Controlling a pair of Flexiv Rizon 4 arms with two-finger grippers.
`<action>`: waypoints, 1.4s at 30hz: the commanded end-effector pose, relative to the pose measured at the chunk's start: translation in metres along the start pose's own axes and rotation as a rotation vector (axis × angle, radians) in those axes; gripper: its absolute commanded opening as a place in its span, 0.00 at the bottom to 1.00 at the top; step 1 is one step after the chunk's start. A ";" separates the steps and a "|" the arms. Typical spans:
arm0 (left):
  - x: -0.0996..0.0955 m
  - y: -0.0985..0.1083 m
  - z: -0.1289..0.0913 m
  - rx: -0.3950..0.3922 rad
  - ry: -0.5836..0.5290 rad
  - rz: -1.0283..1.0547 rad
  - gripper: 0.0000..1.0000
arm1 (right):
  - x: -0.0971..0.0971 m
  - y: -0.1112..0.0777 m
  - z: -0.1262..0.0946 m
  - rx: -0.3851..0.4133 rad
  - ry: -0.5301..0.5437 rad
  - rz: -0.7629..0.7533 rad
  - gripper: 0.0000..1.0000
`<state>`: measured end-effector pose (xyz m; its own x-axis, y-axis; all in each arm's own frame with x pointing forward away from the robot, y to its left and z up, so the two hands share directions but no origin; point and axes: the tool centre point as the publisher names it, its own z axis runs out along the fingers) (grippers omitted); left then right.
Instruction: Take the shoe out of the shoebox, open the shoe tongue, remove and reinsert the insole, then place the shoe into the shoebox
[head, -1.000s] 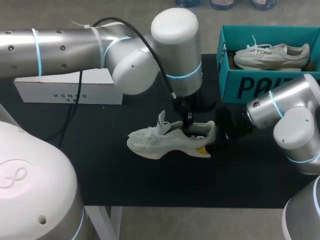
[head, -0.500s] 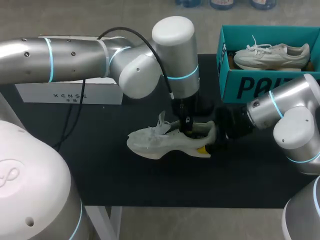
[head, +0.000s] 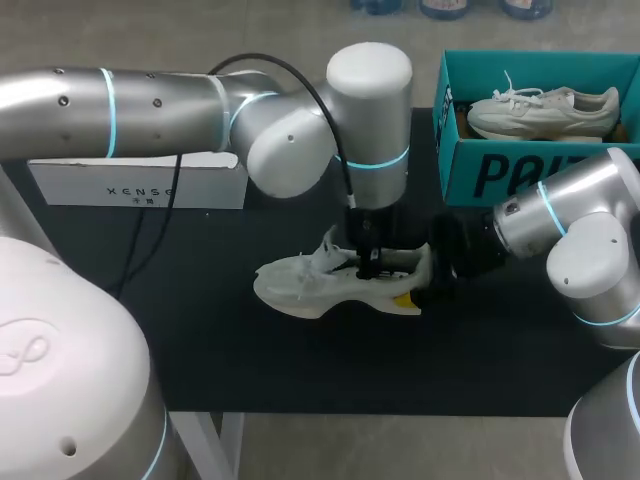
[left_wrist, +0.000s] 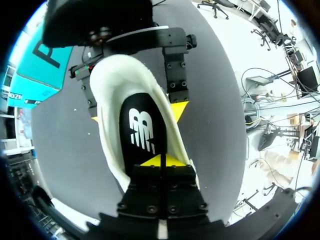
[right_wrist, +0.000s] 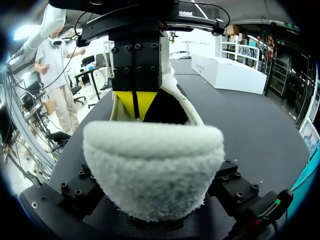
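Right gripper (head: 415, 282) clamps the shoe (head: 300, 285) at its 3 o'clock heel, left gripper (left_wrist: 161, 161) pinched shut over the insole (left_wrist: 142, 125) — tips may slip off — or drag the shoe.

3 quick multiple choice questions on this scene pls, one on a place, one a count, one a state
1. Where on the shoe is the left gripper? A the toe B inside the opening C the sole
2. How many shoes show? A one B two C three
3. The right gripper is: A open B shut on the laces C shut on the heel

1 B: its yellow tips rest over the insole.
2 B: one on the table, a second shoe in the shoebox.
3 C: it clamps the heel from both sides.
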<state>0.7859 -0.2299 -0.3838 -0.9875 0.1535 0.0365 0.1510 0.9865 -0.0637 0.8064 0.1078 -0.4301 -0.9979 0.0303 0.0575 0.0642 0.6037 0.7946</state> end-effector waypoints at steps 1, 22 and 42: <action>0.013 0.002 -0.007 -0.015 -0.050 -0.019 0.00 | -0.002 -0.005 0.004 0.001 -0.001 0.001 0.00; -0.003 0.010 0.007 -0.035 -0.022 -0.086 0.00 | -0.002 -0.005 0.004 0.001 -0.001 0.001 0.00; 0.002 0.011 0.028 -0.050 0.090 -0.013 0.00 | -0.002 -0.005 0.004 0.001 -0.001 0.001 0.00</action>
<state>0.7832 -0.2171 -0.4040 -0.9830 0.1405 0.1183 0.1404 0.9901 -0.0098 0.8063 0.1076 -0.4303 -0.9979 0.0302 0.0572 0.0638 0.6037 0.7947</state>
